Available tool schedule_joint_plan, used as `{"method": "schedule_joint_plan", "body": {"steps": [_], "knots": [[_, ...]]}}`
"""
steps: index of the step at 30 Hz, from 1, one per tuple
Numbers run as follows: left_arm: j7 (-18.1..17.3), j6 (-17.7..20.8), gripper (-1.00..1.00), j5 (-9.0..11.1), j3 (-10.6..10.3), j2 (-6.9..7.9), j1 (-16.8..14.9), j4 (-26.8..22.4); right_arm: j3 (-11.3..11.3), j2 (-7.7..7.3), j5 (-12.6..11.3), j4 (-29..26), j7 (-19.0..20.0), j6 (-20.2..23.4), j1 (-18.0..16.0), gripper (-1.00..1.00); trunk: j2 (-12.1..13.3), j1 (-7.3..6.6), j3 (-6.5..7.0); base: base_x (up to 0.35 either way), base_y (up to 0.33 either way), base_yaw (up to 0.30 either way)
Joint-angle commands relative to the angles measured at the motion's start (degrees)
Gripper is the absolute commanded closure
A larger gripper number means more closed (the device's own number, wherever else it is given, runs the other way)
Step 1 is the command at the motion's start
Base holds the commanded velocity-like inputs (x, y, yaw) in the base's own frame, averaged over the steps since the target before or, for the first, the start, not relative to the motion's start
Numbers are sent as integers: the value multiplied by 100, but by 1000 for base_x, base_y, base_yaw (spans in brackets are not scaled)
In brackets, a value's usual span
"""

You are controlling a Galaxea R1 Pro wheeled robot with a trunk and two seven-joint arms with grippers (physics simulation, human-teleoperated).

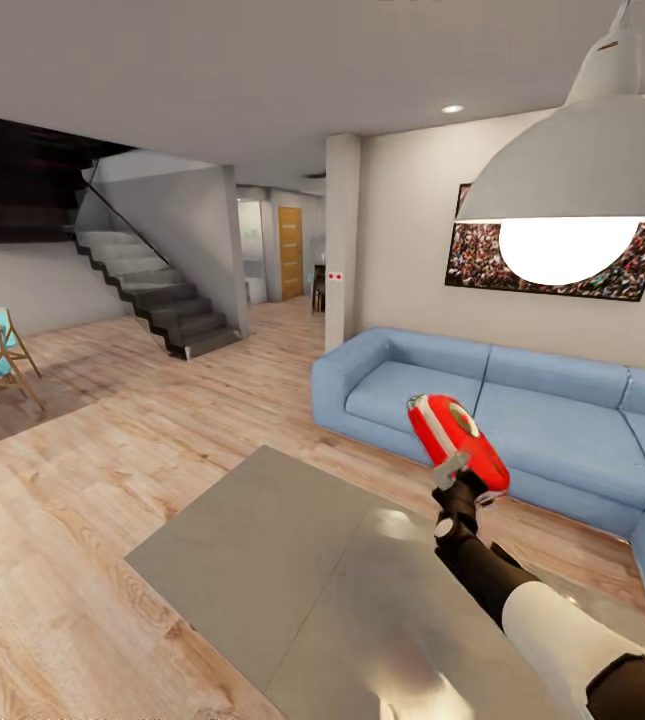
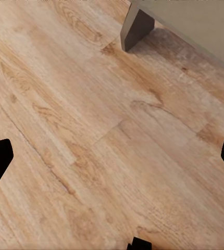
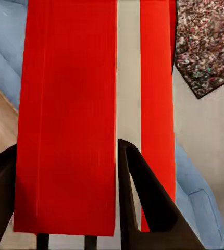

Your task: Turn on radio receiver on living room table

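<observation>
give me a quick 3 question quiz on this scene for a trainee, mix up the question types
1. True or false: the radio receiver rests on the table.
2. Multiple choice: what lies behind the raised radio in the head view? A) the staircase B) the blue sofa C) the wooden chair
3. Fill in: the left tool hangs open over the wood ____.

Key:
1. False; the right tool holds it up in the air above the table.
2. B
3. floor
</observation>
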Motion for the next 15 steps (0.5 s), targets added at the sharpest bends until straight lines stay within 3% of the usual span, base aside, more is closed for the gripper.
{"method": "schedule_joint_plan", "body": {"steps": [1,4,7,12,15], "knots": [[0,0,-100,-2,0,0,0,0,121,22,57,3,-296,-21,-3,100,-3,-1,1,0,0,0],[0,0,-100,-3,0,1,1,0,659,112,144,27,-1252,-79,11,100,-3,-1,1,0,0,0],[0,0,-100,-7,0,-2,3,0,1494,169,168,38,-2204,-94,36,100,-3,-1,1,0,0,0],[0,0,-100,-9,0,-6,3,1,2622,193,157,49,-3306,-79,111,100,-3,-1,1,0,0,0],[0,0,-100,-9,0,-7,2,2,3077,197,154,113,-3813,-6,162,100,-3,-1,1,0,0,0]]}}
